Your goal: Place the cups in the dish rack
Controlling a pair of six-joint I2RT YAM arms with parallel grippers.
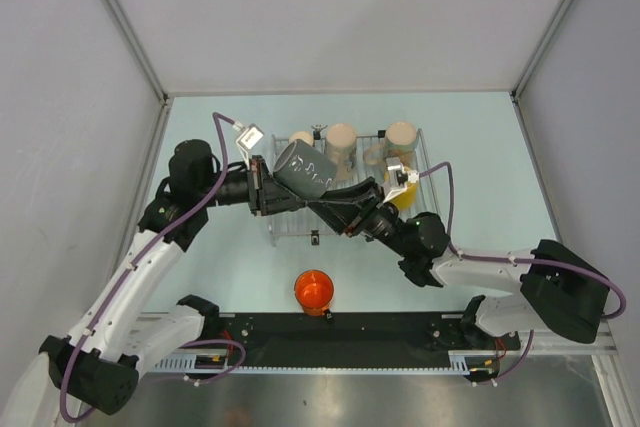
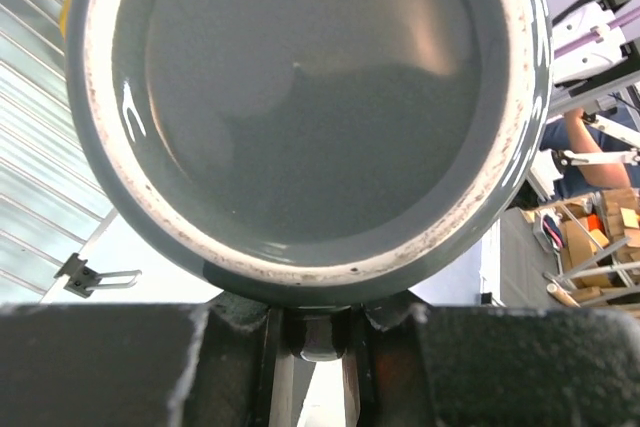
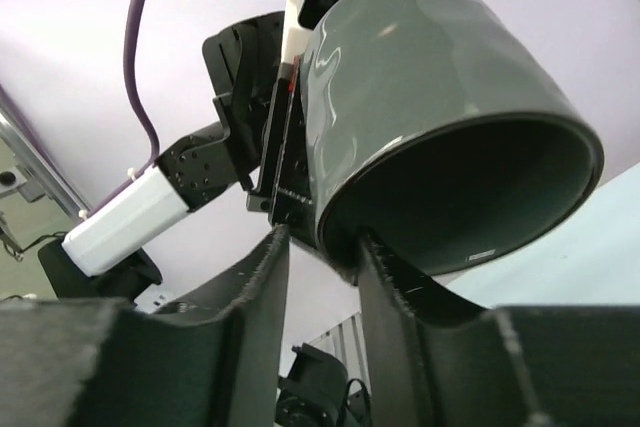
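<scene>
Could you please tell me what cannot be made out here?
Top view: the grey mug and the right arm cover the middle of the rack and most of the yellow mug.
Left wrist view: the mug's base fills the frame; which part of it the left pincer clamps sits in shadow.
Right wrist view: whether the right pincer pinches the rim or only straddles it; the wall hides contact.

pale blue-green table top (image 1: 480, 137) in the middle, white wall panels (image 1: 340, 17) at 12, 9 and 3 o'clock, aluminium corner struts (image 1: 122, 22) running up at 11 and 1. black strip (image 1: 380, 339) along the near edge at 6 o'clock. left wrist view, 3 to 4 o'clock: person in blue top (image 2: 575, 142), cardboard boxes (image 2: 600, 237) just below them
</scene>
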